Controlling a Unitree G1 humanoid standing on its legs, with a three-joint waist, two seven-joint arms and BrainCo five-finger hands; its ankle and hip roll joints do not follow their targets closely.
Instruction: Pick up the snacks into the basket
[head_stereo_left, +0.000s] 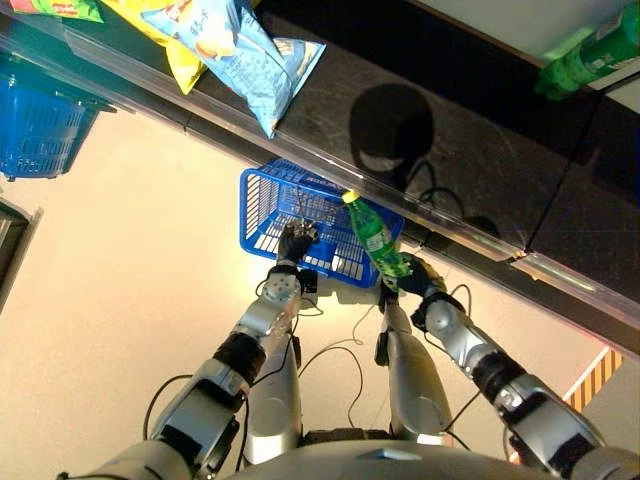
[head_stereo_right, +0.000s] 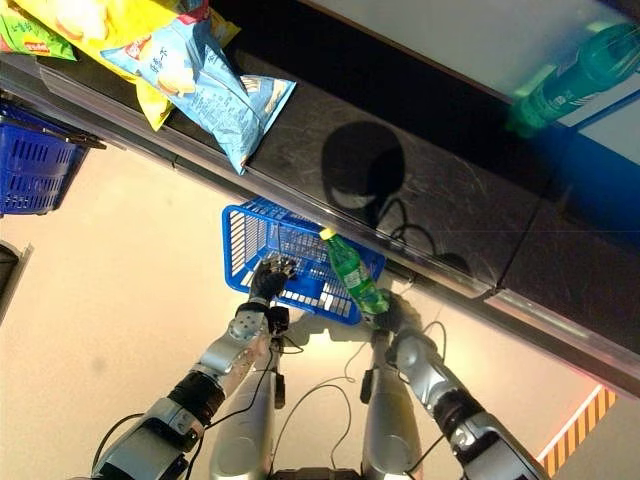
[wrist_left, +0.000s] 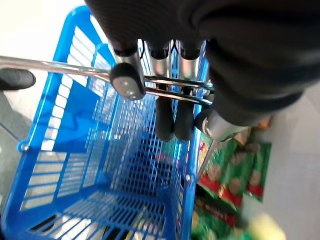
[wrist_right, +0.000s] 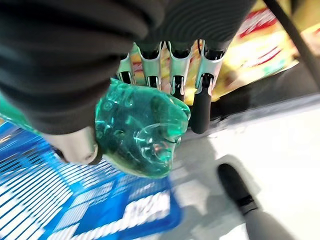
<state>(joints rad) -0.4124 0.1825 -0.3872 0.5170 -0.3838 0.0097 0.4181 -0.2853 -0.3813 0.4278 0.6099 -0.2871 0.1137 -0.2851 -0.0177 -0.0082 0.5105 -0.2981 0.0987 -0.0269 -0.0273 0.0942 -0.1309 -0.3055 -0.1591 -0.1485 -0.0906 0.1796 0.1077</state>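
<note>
R hand (head_stereo_left: 418, 279): fingers (wrist_right: 201, 102) and thumb curled round the base of a green bottle (head_stereo_left: 376, 238), firm wrap, clear in the R wrist view. Bottle is tilted, yellow cap end pointing up and away from the hand, its body lying across the near R corner of the blue basket (head_stereo_left: 262, 200). Cap end sits over the basket's open top; base end stays in the hand just outside the rim. Can't tell if the bottle touches the rim.

L hand (head_stereo_left: 296, 241): fingers curled over the basket's metal handle (wrist_left: 65, 68), thumb closed under it, seen close in the L wrist view. Basket hangs from this grip, held up in front of the robot, between the two hands. The light floor shows through its mesh; it looks empty.

Outward from the hands: a dark shelf (head_stereo_left: 470, 170) runs diagonally across the head views, just beyond the basket. On it, toward the L, a light blue chip bag (head_stereo_left: 240, 50) lies over a yellow bag (head_stereo_left: 175, 50), and a green packet (head_stereo_left: 60, 8) shows at the far L edge. A second green bottle (head_stereo_left: 590, 55) lies on the shelf at far R, well apart from the hands.

A second blue basket (head_stereo_left: 40, 125) sits at far L, below the shelf edge. L wrist view also catches green and red snack packets (wrist_left: 230, 180) past the held basket's side
</note>
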